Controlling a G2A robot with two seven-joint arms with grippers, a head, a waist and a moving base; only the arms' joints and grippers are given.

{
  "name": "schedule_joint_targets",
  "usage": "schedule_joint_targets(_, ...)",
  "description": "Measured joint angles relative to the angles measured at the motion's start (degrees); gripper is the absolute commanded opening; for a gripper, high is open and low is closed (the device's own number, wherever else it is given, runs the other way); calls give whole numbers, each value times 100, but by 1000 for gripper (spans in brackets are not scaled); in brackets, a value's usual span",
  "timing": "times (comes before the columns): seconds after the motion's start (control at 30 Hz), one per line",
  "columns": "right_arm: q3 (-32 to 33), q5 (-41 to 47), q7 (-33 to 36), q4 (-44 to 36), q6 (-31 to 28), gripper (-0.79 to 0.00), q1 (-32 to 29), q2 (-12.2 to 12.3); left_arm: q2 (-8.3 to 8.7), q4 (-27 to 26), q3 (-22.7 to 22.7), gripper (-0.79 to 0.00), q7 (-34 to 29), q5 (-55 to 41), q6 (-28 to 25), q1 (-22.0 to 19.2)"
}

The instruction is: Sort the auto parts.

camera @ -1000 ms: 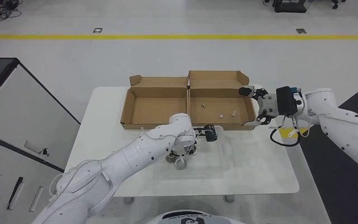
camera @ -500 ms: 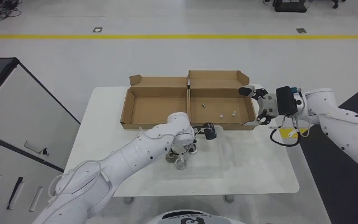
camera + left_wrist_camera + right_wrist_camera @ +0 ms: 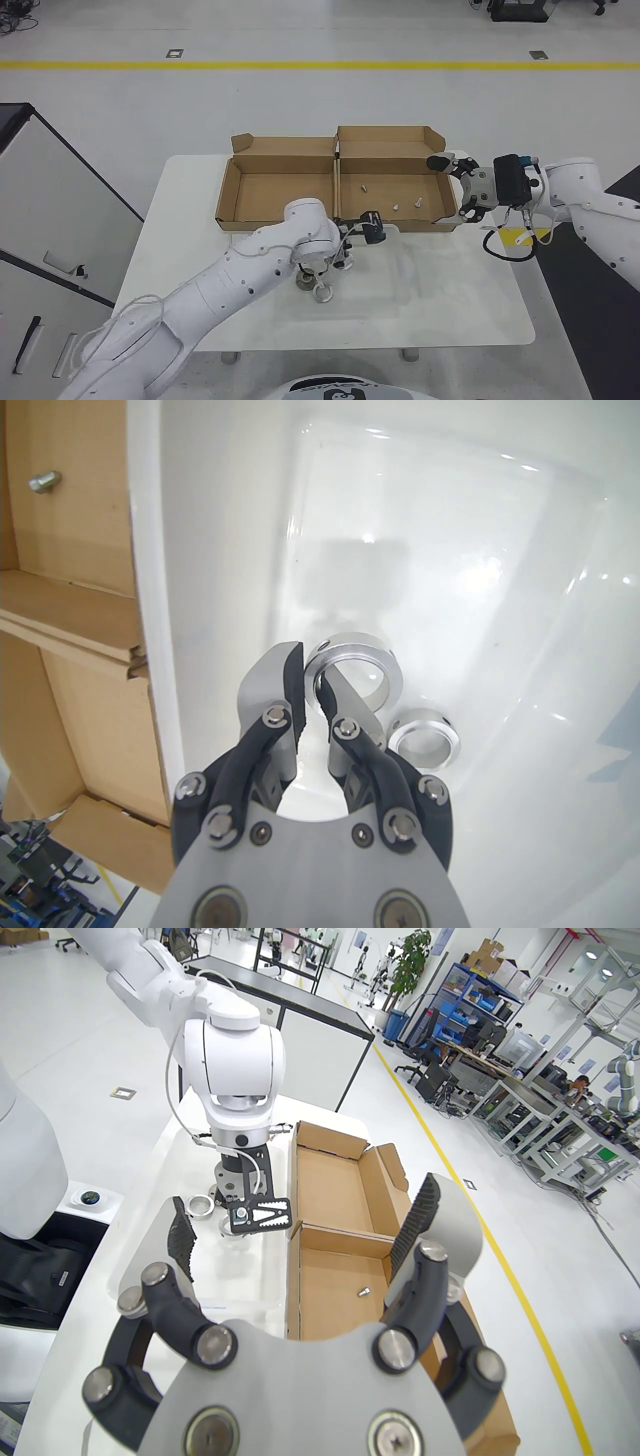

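Note:
My left gripper (image 3: 309, 680) is low over a clear plastic tray (image 3: 450, 550), shut on the wall of a silver metal ring (image 3: 367, 657), one finger inside it and one outside. A smaller silver ring (image 3: 422, 740) lies beside it in the tray. From above, the left arm's wrist (image 3: 325, 262) covers the held ring, and two loose rings show just in front of it. My right gripper (image 3: 450, 185) hangs open and empty at the right end of the right cardboard box (image 3: 385, 172). Three small bolts (image 3: 396, 206) lie in that box.
Two open cardboard boxes sit side by side at the table's far edge; the left box (image 3: 275, 195) holds nothing visible. The clear tray (image 3: 400, 270) lies on the white table (image 3: 470, 310) in front of the boxes. A light grey cabinet (image 3: 40, 200) stands to the left.
The left arm's wrist has risen a little and its elbow has swung left. The right arm has kept still.

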Motion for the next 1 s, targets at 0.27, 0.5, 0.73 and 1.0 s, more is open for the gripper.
schedule_joint_targets(0.27, 0, 0, 0, 0, 0, 0, 0, 0, 605, -1364, -1286, -785, 23, 280, -586, 1047)
schedule_joint_targets(0.5, 0, 0, 0, 0, 0, 0, 0, 0, 1052, -2294, -2932, -785, 1067, -341, -1641, 2128)
schedule_joint_targets(0.73, 0, 0, 0, 0, 0, 0, 0, 0, 1308, -2226, -4156, -785, 2293, -1263, -2870, 2564)
schedule_joint_targets(1.0, 0, 0, 0, 0, 0, 0, 0, 0, 1520, -2105, -4575, -785, 3269, -2216, -3223, 2571)
